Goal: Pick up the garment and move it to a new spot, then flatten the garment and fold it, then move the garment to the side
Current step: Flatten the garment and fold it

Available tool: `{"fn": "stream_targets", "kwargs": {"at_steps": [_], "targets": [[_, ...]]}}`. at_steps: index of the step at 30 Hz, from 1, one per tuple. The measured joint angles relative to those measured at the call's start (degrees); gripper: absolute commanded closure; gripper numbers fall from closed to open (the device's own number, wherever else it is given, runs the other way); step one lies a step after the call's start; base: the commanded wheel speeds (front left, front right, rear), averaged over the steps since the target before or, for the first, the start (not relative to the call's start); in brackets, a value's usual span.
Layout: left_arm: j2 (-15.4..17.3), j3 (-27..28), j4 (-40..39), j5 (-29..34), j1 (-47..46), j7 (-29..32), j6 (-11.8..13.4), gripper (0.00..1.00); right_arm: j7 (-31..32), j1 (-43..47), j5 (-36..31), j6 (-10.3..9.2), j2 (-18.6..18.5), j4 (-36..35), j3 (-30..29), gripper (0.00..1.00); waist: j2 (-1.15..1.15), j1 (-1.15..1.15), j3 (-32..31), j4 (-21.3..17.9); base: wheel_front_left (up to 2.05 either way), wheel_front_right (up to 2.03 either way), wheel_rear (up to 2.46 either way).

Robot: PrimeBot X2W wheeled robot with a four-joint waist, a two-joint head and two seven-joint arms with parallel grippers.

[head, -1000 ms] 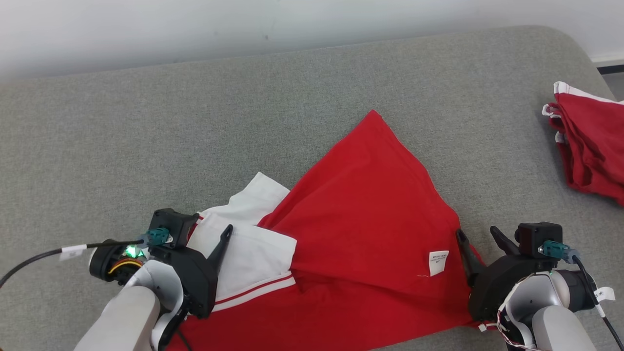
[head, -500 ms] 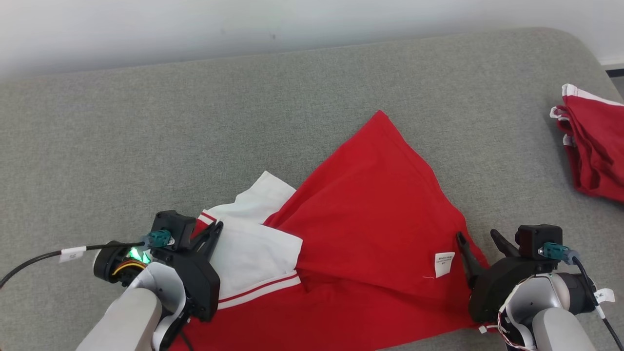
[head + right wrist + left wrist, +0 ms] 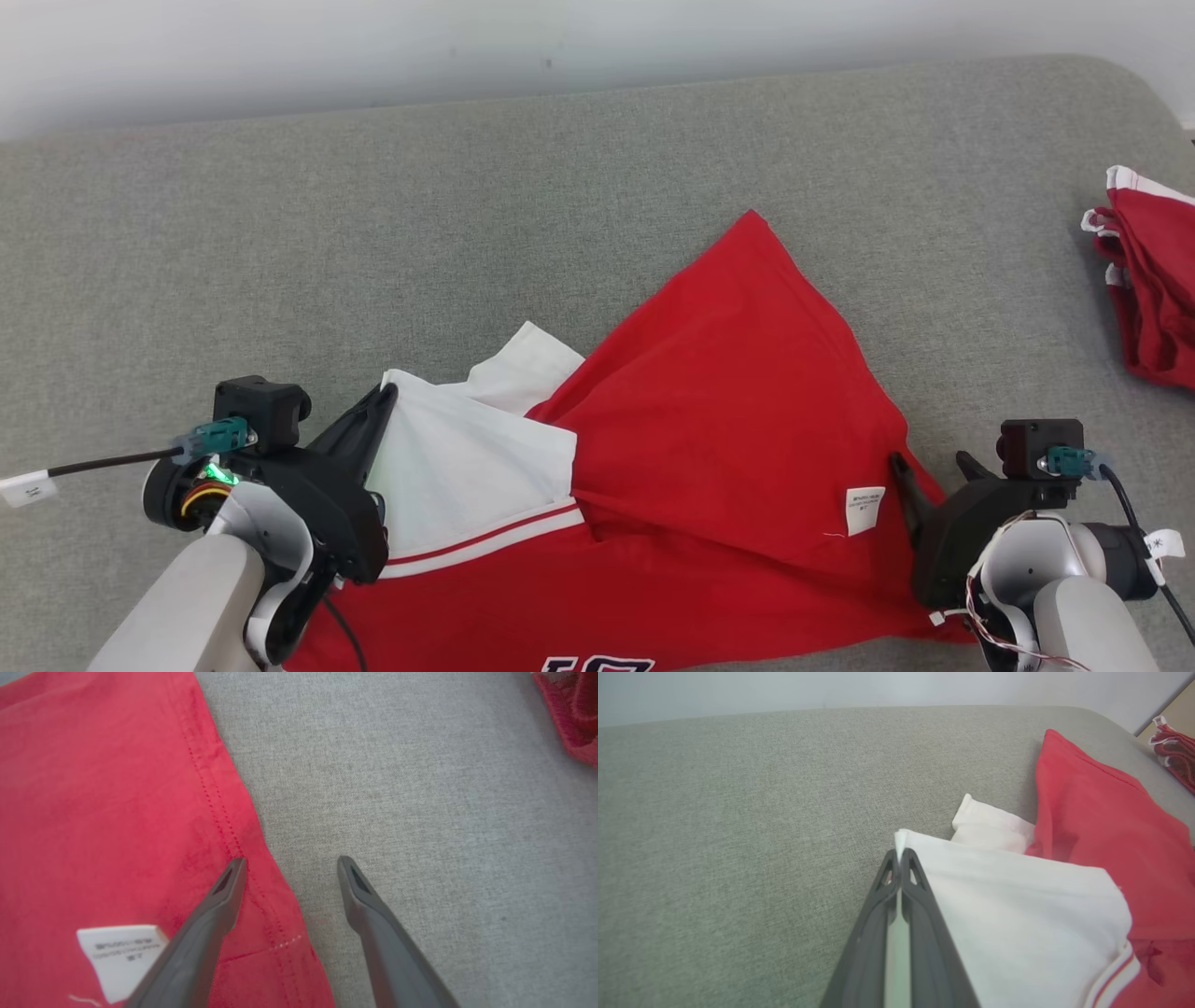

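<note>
Closing since the earlier frame, the left gripper (image 3: 381, 403) pinched the white sleeve (image 3: 467, 457) at eight o'clock of the shirt (image 3: 738, 373), which lay mid-cushion (image 3: 373, 215). Its wrist view showed cloth clamped between the fingers (image 3: 924, 914). At four o'clock the right gripper (image 3: 289, 861) hung spread astride the hem (image 3: 219, 812); flattening probably awaited its grasp.

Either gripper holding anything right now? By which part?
Left gripper pinches the garment by the corner of its white sleeve. Right gripper is open, holding nothing.
</note>
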Motion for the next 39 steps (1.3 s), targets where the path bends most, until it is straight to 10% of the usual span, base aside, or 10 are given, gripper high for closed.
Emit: {"fn": "stream_targets", "kwargs": {"at_steps": [25,26,28,29,39], "targets": [[1.8,-1.5,-2.4,-1.9,0.4,-0.8,0.1,1.0,5.9,6.6,0.2,0.0,-0.2,-5.8,-0.3,0.0,0.0,0.0,-0.3,0.1,0.0,0.0,0.0],[1.8,-1.5,-2.4,-1.9,0.4,-0.8,0.1,1.0,6.0,6.4,0.3,-0.01,-0.1,-5.7,0.0,0.14,-0.01,0.0,-0.3,0.1,0.0,0.0,0.0],[1.9,-1.6,-2.4,-1.9,0.4,-0.9,0.2,1.0,6.3,6.2,0.4,-0.01,-0.1,-5.5,0.6,0.85,-0.01,0.0,-0.2,0.1,0.0,0.0,0.0],[1.9,-1.5,-2.4,-1.9,0.4,-1.0,0.3,1.0,6.4,5.9,0.6,-0.01,-0.1,-5.3,0.9,1.0,-0.01,0.0,-0.2,0.2,0.0,0.0,0.0],[0.5,1.4,-5.0,-6.9,0.0,-6.5,0.1,1.0,3.2,5.0,5.4,0.0,-0.5,-7.7,1.7,1.0,0.0,0.0,-1.4,0.7,0.0,0.0,0.0]]}}
